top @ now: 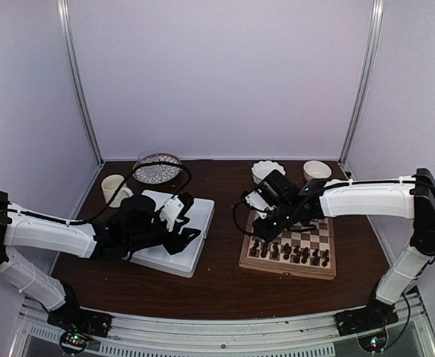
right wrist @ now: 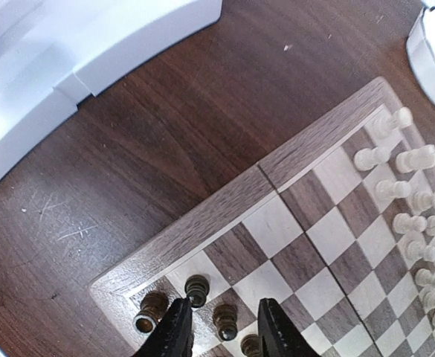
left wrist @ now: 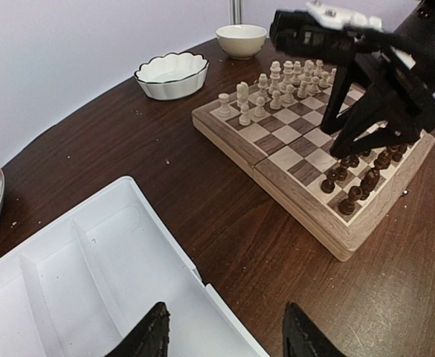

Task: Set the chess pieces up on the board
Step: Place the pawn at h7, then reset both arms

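Right claw [right wrist: 223, 305] apart around a dark pawn [right wrist: 225, 320], bottom of frame; placing it, I judge; next, lift straight up; left claw [left wrist: 226, 309] apart, empty.

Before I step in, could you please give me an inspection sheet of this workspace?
Surface: dark wooden table, a few specks.
Job's things: board holds dark chess pieces in near rows, pale pieces in far rows.
Clutter: white tray, cup, patterned dish, scalloped dish, small bowl.
Grippers: left pincer open, empty, over the tray; right pincer open astride a dark piece.
Cables: black cable loops beside each arm.
Surroundings: pale walls, metal posts.
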Robot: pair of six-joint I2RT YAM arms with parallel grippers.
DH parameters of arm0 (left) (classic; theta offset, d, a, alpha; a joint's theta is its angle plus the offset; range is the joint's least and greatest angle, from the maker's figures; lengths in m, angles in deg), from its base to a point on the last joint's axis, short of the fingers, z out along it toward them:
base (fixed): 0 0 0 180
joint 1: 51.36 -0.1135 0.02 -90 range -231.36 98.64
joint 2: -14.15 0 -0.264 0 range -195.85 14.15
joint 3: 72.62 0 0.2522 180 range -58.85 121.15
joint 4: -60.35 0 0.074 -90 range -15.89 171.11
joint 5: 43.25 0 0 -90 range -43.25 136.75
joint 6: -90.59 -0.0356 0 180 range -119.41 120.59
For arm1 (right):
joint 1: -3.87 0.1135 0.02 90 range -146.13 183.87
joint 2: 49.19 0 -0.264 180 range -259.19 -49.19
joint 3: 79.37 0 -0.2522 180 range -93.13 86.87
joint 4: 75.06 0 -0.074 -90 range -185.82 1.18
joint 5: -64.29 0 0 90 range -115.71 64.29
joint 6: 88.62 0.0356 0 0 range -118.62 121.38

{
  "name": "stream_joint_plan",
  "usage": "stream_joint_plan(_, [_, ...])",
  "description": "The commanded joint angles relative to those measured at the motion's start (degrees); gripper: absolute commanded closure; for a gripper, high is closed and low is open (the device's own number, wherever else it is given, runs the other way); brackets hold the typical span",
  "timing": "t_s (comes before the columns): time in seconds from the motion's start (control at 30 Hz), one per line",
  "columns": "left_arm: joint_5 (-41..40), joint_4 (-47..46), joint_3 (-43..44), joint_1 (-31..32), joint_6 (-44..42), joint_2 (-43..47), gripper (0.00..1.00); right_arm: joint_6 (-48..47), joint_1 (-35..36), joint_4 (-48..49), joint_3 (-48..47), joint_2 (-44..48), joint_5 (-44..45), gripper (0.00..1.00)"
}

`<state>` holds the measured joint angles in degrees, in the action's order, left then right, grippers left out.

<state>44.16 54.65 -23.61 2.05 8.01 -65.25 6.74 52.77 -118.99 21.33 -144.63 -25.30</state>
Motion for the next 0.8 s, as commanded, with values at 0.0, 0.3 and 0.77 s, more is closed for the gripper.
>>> stream_joint_plan(0.0, [-1.2,-1.0,0.1,-0.1,-0.2,2.0,0.48,1.5,0.3,6.2,3.5,8.1,6.3,0.65])
stream_joint_plan(0.3, [-17.0,3.2,-2.1,-1.2,0.5,11.7,0.4,0.4,-0.2,20.8,19.2,29.1,28.5,0.42])
stream_joint_plan(0.77, [-19.3,9.5,-7.6,-16.4,2.1,23.9,0.02,1.9,-15.2,36.8,38.4,43.3,47.7,0.01])
